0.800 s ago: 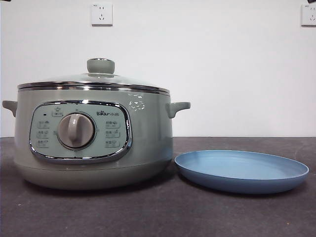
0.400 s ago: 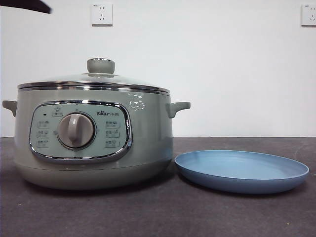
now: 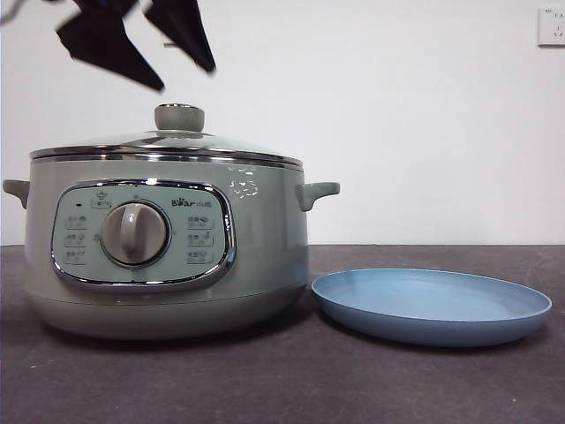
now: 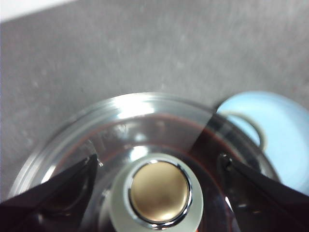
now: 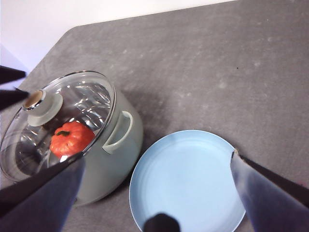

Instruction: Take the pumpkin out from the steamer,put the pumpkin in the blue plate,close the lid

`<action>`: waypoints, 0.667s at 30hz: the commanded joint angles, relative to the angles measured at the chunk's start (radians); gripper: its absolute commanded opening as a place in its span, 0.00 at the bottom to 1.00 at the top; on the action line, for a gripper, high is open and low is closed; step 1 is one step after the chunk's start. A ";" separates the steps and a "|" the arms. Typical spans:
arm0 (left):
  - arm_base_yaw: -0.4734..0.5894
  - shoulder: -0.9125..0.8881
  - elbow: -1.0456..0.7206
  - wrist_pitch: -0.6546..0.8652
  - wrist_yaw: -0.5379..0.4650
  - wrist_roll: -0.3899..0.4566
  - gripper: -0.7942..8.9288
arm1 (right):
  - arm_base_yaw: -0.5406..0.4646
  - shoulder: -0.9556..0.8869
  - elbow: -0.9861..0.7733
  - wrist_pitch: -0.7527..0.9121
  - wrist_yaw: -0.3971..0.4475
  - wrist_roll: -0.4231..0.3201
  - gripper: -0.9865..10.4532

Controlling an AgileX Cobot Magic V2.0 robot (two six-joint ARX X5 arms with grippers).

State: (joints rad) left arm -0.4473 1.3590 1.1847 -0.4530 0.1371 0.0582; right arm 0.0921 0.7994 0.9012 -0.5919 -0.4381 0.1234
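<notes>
The steamer (image 3: 265, 238) stands at the left with the lid (image 3: 168, 146) shut on it. My left gripper (image 3: 185, 79) hangs open just above the lid's knob (image 3: 179, 117). In the left wrist view the left gripper (image 4: 158, 157) has one jaw on each side of the knob (image 4: 159, 193), without touching it. The pumpkin (image 5: 71, 137) shows through the glass lid (image 5: 91, 96) inside the steamer (image 5: 116, 154). The blue plate (image 3: 433, 305) lies empty to the right of the steamer. My right gripper (image 5: 158, 158) is open, high above the blue plate (image 5: 188, 183).
The dark grey table (image 3: 282, 389) runs to a white wall behind. A wall socket (image 3: 552, 26) sits at the top right. The steamer's side handle (image 3: 318, 193) points toward the plate.
My left gripper has come down into the front view from the top left and now hangs over the lid's knob. The steamer, lid and plate have not moved.
</notes>
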 commanded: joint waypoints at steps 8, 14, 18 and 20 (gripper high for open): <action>-0.012 0.058 0.000 -0.053 -0.030 0.051 0.50 | 0.002 0.004 0.000 0.002 -0.001 0.006 0.52; -0.012 0.058 0.000 -0.050 -0.058 0.051 0.34 | 0.002 0.010 0.000 0.002 -0.001 0.006 0.52; -0.012 0.058 0.000 -0.048 -0.054 0.052 0.07 | 0.002 0.010 0.000 0.002 -0.002 0.006 0.52; -0.012 0.058 0.000 -0.040 -0.051 0.052 0.07 | 0.002 0.010 0.000 0.001 -0.002 0.006 0.52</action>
State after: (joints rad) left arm -0.4622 1.4158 1.1851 -0.5068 0.0921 0.0986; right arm 0.0925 0.8085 0.9012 -0.5941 -0.4381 0.1234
